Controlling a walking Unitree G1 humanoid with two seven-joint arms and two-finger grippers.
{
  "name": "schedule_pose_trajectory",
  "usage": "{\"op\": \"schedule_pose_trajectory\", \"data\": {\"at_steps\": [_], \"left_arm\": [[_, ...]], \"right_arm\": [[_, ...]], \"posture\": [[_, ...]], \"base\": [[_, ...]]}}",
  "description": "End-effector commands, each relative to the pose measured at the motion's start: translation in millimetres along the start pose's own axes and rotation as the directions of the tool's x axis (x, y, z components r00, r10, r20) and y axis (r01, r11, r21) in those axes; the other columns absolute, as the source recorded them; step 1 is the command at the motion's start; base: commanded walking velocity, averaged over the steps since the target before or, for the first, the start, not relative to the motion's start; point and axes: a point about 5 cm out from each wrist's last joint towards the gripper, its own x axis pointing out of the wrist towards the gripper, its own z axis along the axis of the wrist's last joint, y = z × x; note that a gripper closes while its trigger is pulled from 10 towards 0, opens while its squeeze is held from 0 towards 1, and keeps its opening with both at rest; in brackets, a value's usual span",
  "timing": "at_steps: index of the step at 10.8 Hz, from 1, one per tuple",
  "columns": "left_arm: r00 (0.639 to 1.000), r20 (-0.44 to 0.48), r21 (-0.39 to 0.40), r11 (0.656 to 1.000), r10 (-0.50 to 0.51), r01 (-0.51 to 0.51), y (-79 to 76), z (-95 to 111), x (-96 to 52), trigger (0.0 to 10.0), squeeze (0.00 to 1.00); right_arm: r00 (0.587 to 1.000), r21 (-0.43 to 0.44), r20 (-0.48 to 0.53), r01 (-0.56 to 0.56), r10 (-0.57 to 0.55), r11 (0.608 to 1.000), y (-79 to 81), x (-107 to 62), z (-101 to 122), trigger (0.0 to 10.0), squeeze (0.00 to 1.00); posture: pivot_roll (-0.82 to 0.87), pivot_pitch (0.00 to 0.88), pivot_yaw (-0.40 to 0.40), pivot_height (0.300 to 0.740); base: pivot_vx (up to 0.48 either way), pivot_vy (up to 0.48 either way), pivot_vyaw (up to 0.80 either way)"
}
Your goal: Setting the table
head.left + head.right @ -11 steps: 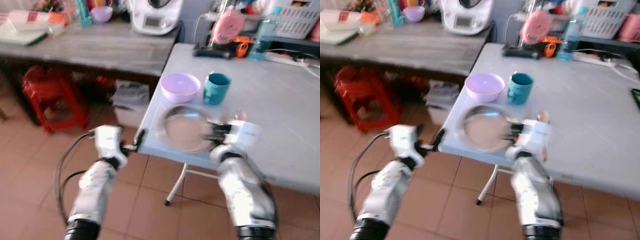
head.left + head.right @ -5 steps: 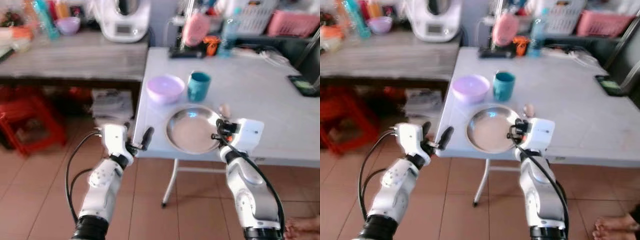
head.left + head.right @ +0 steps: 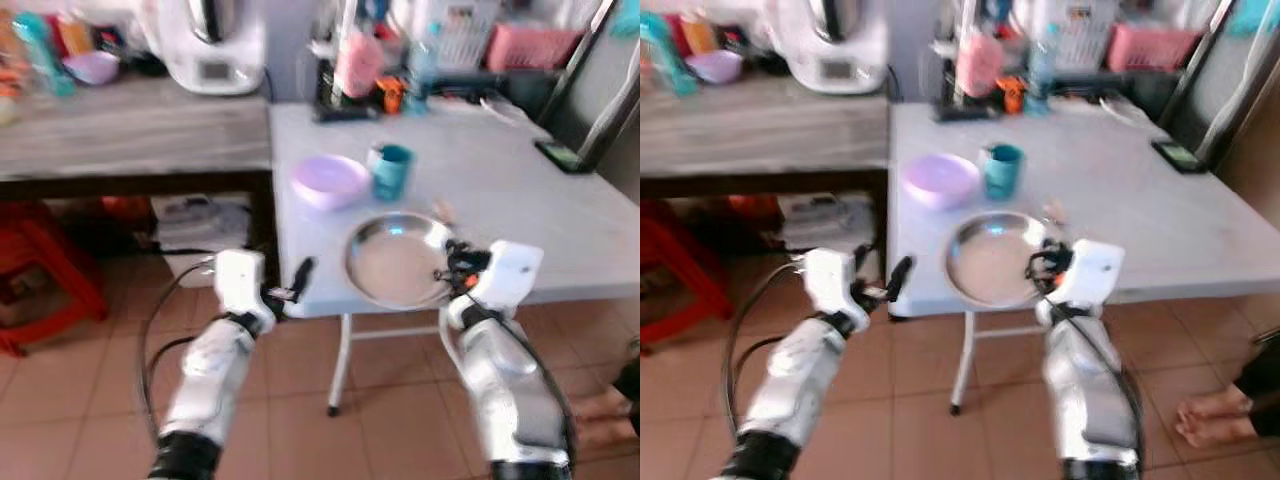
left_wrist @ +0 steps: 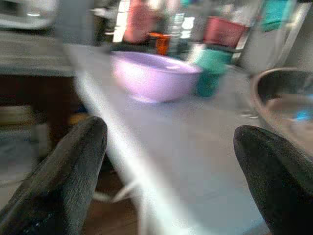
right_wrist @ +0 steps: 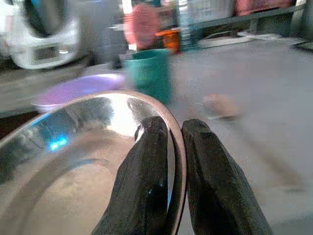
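Observation:
A round metal plate (image 3: 398,259) is held up above the front edge of the light grey table (image 3: 500,190). My right gripper (image 3: 447,272) is shut on the plate's right rim; in the right wrist view the two black fingers (image 5: 146,171) pinch the rim of the plate (image 5: 73,161). Behind the plate stand a lilac bowl (image 3: 329,181) and a teal mug (image 3: 391,170). My left gripper (image 3: 302,277) is open, level with the table's front left corner; its wide-spread fingers (image 4: 63,171) frame the bowl (image 4: 154,76) and mug (image 4: 212,73).
A wooden counter (image 3: 130,130) with a white appliance (image 3: 205,45) runs to the left. A red stool (image 3: 40,290) stands below it. Bottles, a pink object and baskets crowd the table's far edge. A phone (image 3: 560,155) lies at the right. A person's feet (image 3: 1220,410) are on the floor at right.
The camera has swung, so the table now sits more centrally. My right gripper keeps its hold on the plate's rim. The left gripper stays open by the table corner.

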Motion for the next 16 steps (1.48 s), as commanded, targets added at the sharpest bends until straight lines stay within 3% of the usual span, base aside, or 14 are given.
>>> {"op": "schedule_pose_trajectory", "data": {"at_steps": [1, 7, 8, 16], "left_arm": [[1.000, 0.009, 0.018, 1.000, -0.014, 0.013, -1.4, 3, 2.2, 10.0, 0.00], [1.000, 0.007, 0.033, 0.999, -0.008, 0.007, -4.8, 2, 2.8, 10.0, 0.00], [0.999, 0.007, 0.055, 0.998, 0.044, -0.044, 1.5, 1, 3.0, 10.0, 0.00], [0.990, -0.006, 0.127, 0.983, 0.138, -0.136, 14.6, 0, 2.7, 10.0, 0.00]], "right_arm": [[0.999, -0.012, 0.032, -0.007, 0.007, 1.000, 0.7, 0.9, 6, 10.0, 0.00], [0.999, -0.024, 0.043, -0.002, 0.003, 1.000, 0.7, -0.4, 5, 10.0, 0.00], [0.999, -0.032, 0.044, -0.003, 0.005, 0.999, -0.1, -0.6, 5, 10.0, 0.00], [0.998, -0.042, 0.065, 0.004, -0.002, 0.999, -5.0, -4.0, 7, 10.0, 0.00]], "posture": [[-0.06, 0.000, -0.002, 0.740], [-0.06, 0.000, 0.001, 0.740], [-0.06, 0.000, 0.002, 0.740], [-0.06, 0.000, 0.006, 0.740]], "base": [[0.000, 0.364, 0.00], [0.000, 0.439, 0.00], [0.000, 0.458, 0.00], [0.000, 0.462, 0.12]]}}
